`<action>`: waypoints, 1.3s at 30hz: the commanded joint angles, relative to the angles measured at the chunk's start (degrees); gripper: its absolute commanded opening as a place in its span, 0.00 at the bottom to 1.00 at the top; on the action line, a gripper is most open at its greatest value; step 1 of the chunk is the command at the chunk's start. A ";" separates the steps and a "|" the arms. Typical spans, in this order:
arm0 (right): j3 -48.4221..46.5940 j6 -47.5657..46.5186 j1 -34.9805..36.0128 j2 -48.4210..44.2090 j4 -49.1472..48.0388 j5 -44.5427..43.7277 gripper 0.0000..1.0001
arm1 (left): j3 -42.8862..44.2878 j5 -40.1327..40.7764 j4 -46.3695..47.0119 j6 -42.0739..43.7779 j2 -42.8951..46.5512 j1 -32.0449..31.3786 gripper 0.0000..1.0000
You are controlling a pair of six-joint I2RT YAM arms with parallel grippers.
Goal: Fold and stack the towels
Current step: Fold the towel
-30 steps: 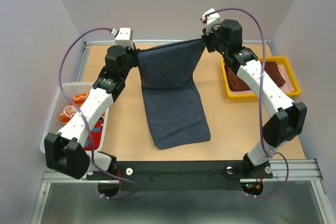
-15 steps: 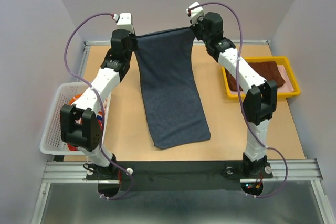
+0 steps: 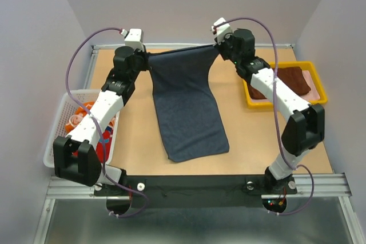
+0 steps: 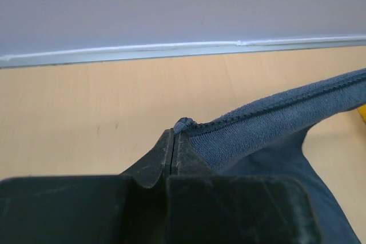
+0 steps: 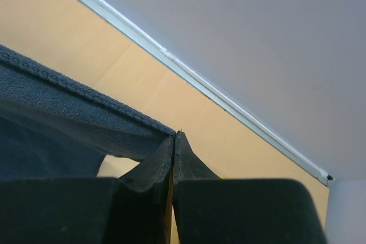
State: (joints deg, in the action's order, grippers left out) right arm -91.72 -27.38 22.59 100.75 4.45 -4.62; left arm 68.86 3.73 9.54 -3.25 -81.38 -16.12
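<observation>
A dark navy towel (image 3: 186,104) hangs stretched between my two grippers, its lower half lying on the table toward the near edge. My left gripper (image 3: 147,54) is shut on its far left corner (image 4: 184,125). My right gripper (image 3: 220,45) is shut on its far right corner (image 5: 167,132). The top edge is held taut above the table's far side. A reddish-brown towel (image 3: 283,81) lies folded in the yellow tray (image 3: 316,87) at the right. An orange patterned towel (image 3: 77,119) and a red one with blue patches (image 3: 103,141) lie in the white basket (image 3: 56,138) at the left.
The back wall and the table's metal rim (image 4: 171,50) run just beyond the held edge. The basket stands at the left edge, partly under my left arm. The tray stands at the right edge.
Both grippers have lowered and pulled slightly toward me with the towel's top edge. The right one has moved right. More of the towel now lies flat.
</observation>
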 commanded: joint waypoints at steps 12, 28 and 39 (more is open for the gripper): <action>26.67 10.32 -1.06 -26.56 5.04 6.99 0.00 | -22.60 -10.93 -6.11 -10.20 22.49 -1.28 0.00; 37.59 30.80 -0.88 -27.28 14.97 4.98 0.01 | -34.68 -8.75 -8.92 -18.73 24.87 -6.03 0.00; 33.45 32.47 -0.97 -30.17 19.63 3.74 0.00 | -29.21 -9.70 -18.68 -21.97 27.76 -6.47 0.00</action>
State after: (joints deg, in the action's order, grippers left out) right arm -56.36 3.46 22.48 73.54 21.65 2.57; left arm 38.76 -6.48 -4.71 -23.40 -55.77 -22.55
